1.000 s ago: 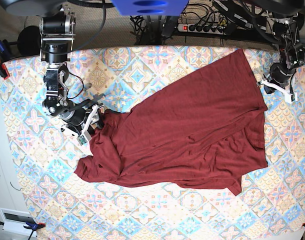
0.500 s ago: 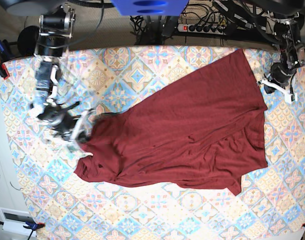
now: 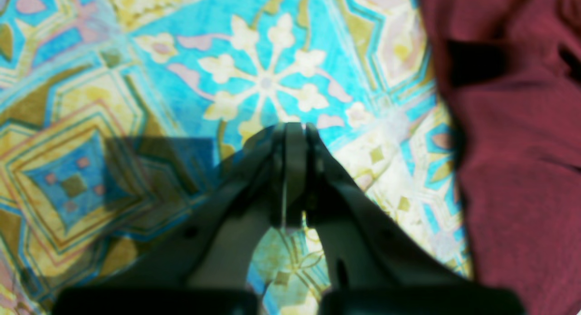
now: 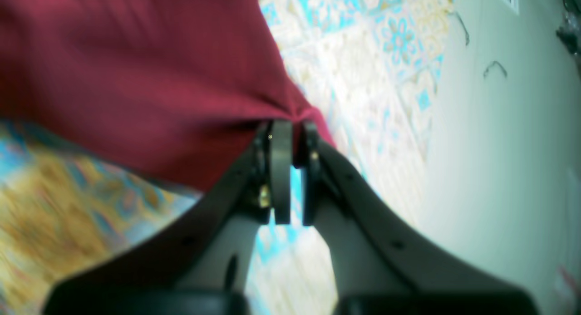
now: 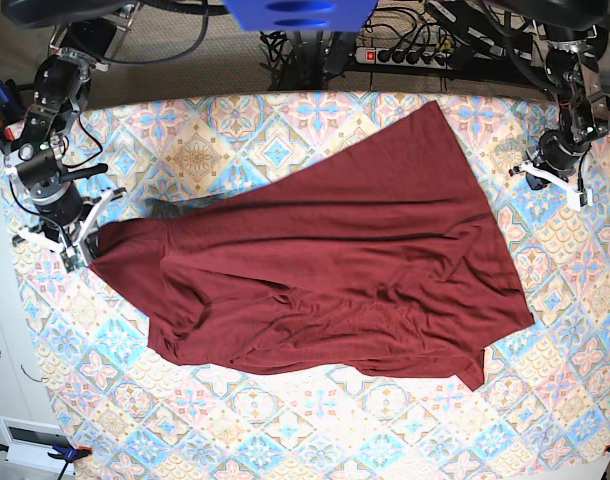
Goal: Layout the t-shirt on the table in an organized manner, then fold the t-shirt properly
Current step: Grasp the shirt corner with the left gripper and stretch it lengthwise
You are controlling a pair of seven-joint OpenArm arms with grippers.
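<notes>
The dark maroon t-shirt (image 5: 325,270) lies crumpled across the middle of the table (image 5: 285,420), stretched into a point at its left end. At that point, near the table's left edge, my right gripper (image 5: 82,250) is shut on the fabric. The right wrist view shows the t-shirt (image 4: 136,79) bunched between the closed fingers of the right gripper (image 4: 292,124) and lifted off the cloth. My left gripper (image 5: 550,172) hangs over bare table at the far right, shut on nothing. In the left wrist view, the left gripper (image 3: 290,129) is just left of the t-shirt edge (image 3: 513,147).
A power strip (image 5: 410,55) and cables lie behind the table's back edge. A red clamp (image 5: 5,135) holds the cloth at the left edge. A pale wall (image 5: 0,350) and a white box (image 5: 30,440) border the left side.
My right gripper closed on the t-shirt's left end and pulled it left toward the table edge. The fabric stretched out and its back right corner slid left. The left arm barely moved.
</notes>
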